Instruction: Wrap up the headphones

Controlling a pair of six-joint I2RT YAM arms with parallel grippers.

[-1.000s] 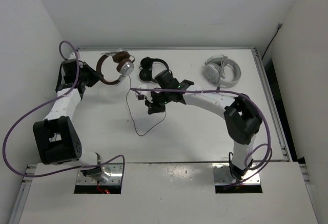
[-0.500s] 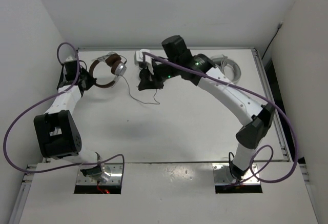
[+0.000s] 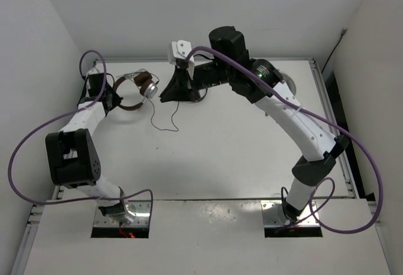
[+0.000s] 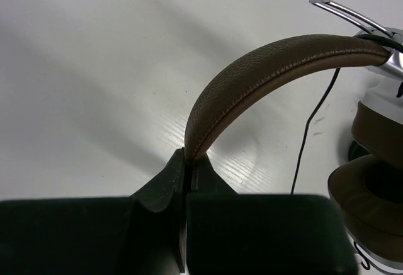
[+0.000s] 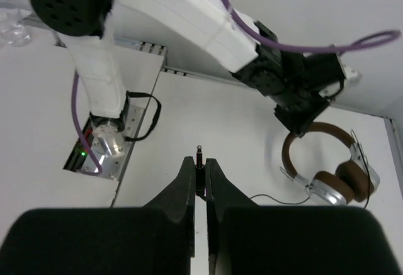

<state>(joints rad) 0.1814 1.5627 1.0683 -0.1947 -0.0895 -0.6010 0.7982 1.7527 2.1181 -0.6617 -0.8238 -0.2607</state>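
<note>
At far left of the table [image 3: 220, 155], my left gripper [image 4: 187, 160] clamps the headband [image 4: 271, 61] of the headphones [image 3: 140, 89]; my right gripper [image 5: 199, 169] pinches their cable plug [image 5: 199, 153].

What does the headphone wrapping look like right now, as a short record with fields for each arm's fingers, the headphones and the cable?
left fingers: shut on the brown headband
right fingers: shut on the plug, held above the table
headphones: at the table's far left, earcups toward the middle
cable: slack loop between earcup and plug, not yet wrapped
</note>
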